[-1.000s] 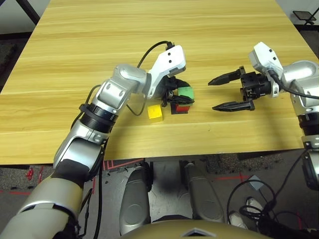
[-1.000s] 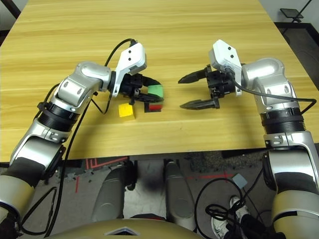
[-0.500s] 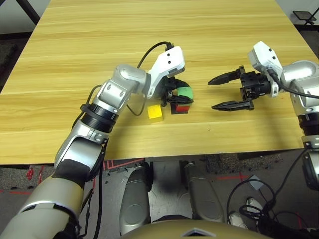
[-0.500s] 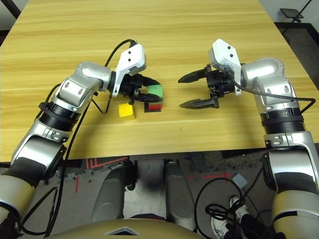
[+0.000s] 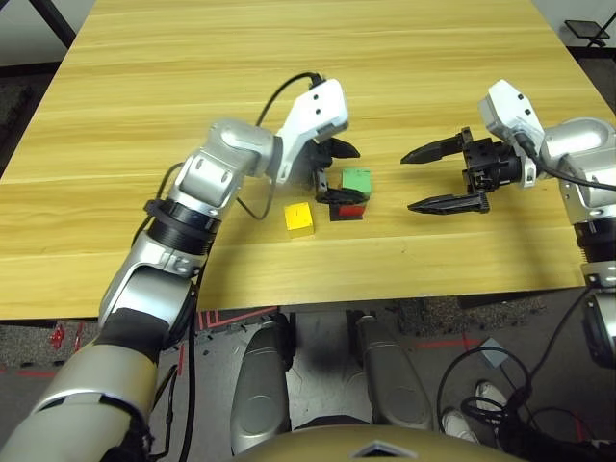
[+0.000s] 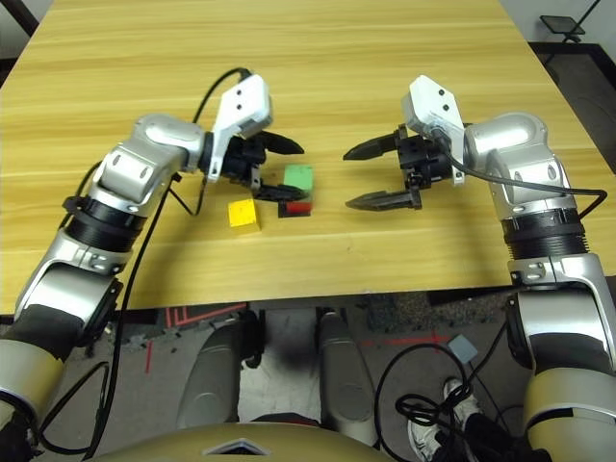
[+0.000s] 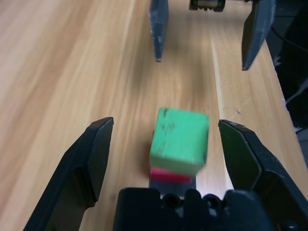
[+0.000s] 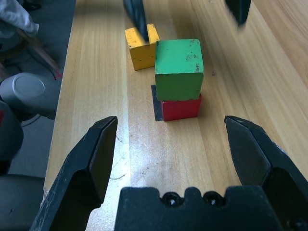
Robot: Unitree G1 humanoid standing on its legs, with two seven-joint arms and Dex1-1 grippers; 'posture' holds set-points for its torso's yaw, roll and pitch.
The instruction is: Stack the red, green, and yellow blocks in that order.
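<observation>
While its fingers gape empty, the left gripper straddles the green block, which sits on the red block, a flat black patch half hidden beneath. Beside them lies the yellow block. Opposite, the right gripper hangs open over the bare table.

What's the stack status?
Left gripper open, clear of green block. Green sits on red block. Yellow block loose beside. Right gripper open.
</observation>
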